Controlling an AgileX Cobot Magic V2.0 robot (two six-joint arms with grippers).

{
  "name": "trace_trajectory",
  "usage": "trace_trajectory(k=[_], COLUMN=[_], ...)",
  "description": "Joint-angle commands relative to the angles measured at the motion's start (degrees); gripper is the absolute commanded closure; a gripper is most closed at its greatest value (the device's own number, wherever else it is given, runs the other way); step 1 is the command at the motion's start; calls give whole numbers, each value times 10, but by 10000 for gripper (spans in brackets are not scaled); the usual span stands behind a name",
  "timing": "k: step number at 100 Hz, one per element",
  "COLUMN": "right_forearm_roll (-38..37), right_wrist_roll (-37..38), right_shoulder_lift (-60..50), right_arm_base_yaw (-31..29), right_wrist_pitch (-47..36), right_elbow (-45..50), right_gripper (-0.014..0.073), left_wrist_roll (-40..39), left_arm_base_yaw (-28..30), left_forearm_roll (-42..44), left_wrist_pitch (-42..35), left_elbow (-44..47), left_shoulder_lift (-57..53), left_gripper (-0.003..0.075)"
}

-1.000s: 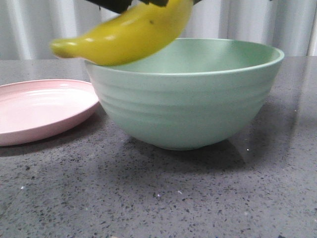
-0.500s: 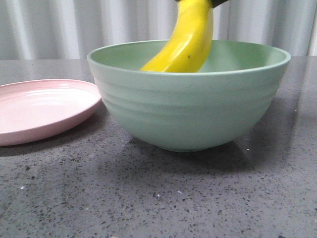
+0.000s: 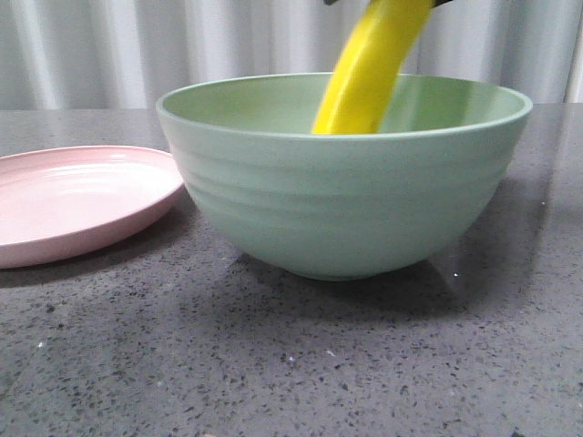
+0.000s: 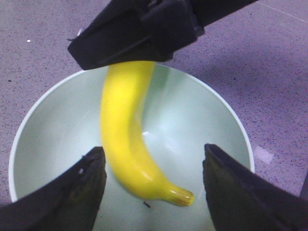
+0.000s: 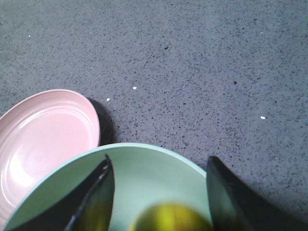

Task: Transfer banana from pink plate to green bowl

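The banana (image 3: pixel 372 71) hangs steeply into the green bowl (image 3: pixel 346 196), clear of its rim, upper end pinched by the right gripper (image 4: pixel 139 31). The left gripper (image 4: pixel 154 185) is spread wide (holding nothing) above the bowl. The pink plate (image 3: pixel 77 202) sits just beside.

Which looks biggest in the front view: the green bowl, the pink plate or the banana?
1. The green bowl takes up the most of the view.
2. The pink plate comes next, though the left edge cuts it off.
3. The banana looks smallest, with its lower end hidden inside the bowl and its top cropped.
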Motion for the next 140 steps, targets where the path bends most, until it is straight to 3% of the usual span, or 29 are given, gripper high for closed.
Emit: trace_trajectory(k=[1,27,38,52,54,87,117,140], right_forearm_roll=[-1,-49,-75,-101,-101,-101,-101,-101], right_wrist_roll=[-6,-6,-6,-6,-6,-6,-6,-6], right_shoulder_lift=[-16,-31,-51,-85,-91,-224,-421,-553], right_arm_base_yaw=[-1,-1,-1,-1,-1,-1,-1,-1], right_wrist_pitch=[-32,-29,-23,-14,-14,-81,-228,-256], right_elbow=[-19,-19,-19,-17,-14,91,294,406], right_gripper=[235,244,345,631,669,662,662,662], left_wrist_roll=[1,1,1,1,1,1,1,1], left_arm_base_yaw=[-5,-5,-5,-5,-5,-5,-5,-5], left_forearm_roll=[-12,-12,-12,-12,-12,-12,-11,-11], left_wrist_pitch=[-40,-44,-45,-46,-46,-58,-151,-174], left_elbow=[-21,-21,-21,-21,-21,18,169,284], left_shoulder_lift=[-16,-16,-26,-42,-44,-121,-289,-430], left_gripper=[312,339,491,742,738,741,741,741])
